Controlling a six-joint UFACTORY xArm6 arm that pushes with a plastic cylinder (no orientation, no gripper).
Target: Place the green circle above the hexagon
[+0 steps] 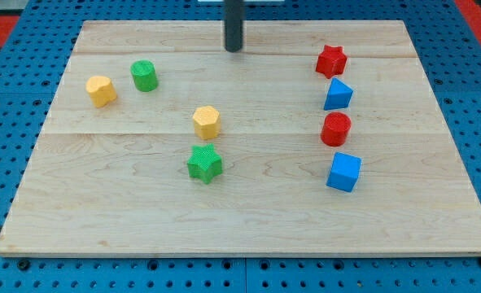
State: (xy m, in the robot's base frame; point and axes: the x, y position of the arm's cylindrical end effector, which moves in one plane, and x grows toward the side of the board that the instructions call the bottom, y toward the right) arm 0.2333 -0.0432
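Standing upright, my tip point(234, 49), top-centre of board point(142, 220)

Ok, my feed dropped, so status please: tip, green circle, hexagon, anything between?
My tip at the view's top, touching no block. Green circle upper left, beside yellow block. Yellow hexagon mid-board, green star just below. Path clear.

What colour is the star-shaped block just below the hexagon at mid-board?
Green. The star shows plainly in the camera view, the only green one.

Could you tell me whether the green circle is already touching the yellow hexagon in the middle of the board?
No, the green circle sits apart near the view's upper left, with bare wood between it and the yellow hexagon.
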